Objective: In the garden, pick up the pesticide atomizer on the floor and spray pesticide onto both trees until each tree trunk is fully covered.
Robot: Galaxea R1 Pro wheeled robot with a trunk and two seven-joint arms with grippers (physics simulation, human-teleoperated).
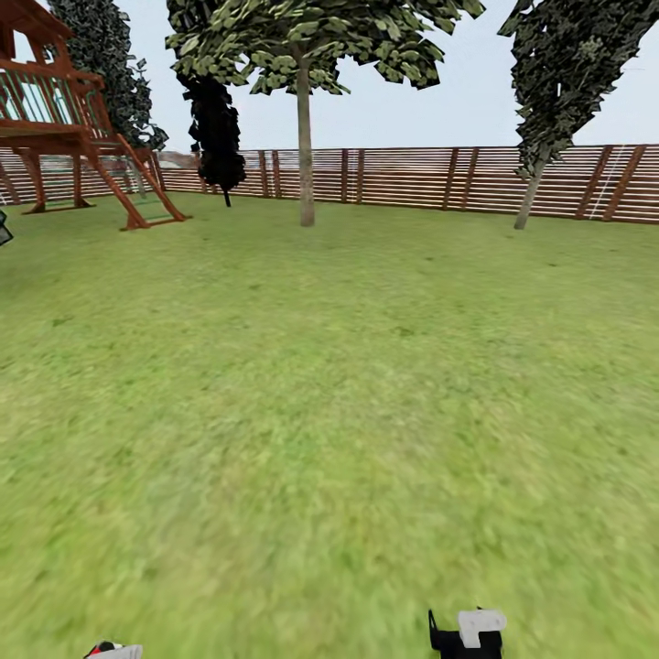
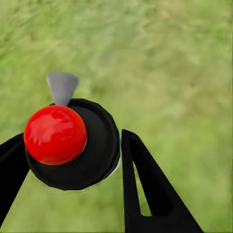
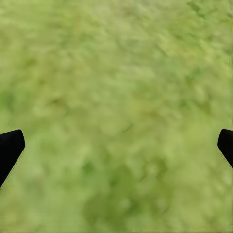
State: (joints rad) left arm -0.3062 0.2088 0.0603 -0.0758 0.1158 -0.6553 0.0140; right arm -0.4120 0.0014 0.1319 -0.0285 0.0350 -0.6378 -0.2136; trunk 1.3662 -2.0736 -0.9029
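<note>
The pesticide atomizer has a black round body, a red ball top and a grey nozzle. My left gripper is shut on it, one black finger on each side, above the grass floor. Its red top peeks in at the lower edge of the head view as well, atomizer. My right gripper is open over bare grass, with only its two black fingertips at the sides. A tree with a straight grey-brown trunk and flat green leaves stands far ahead by the fence.
A brown slat fence closes the far side of the lawn. A wooden play tower with a ladder stands at the far left. A black columnar cypress and a dark-leaved tree with a leaning trunk flank the straight tree.
</note>
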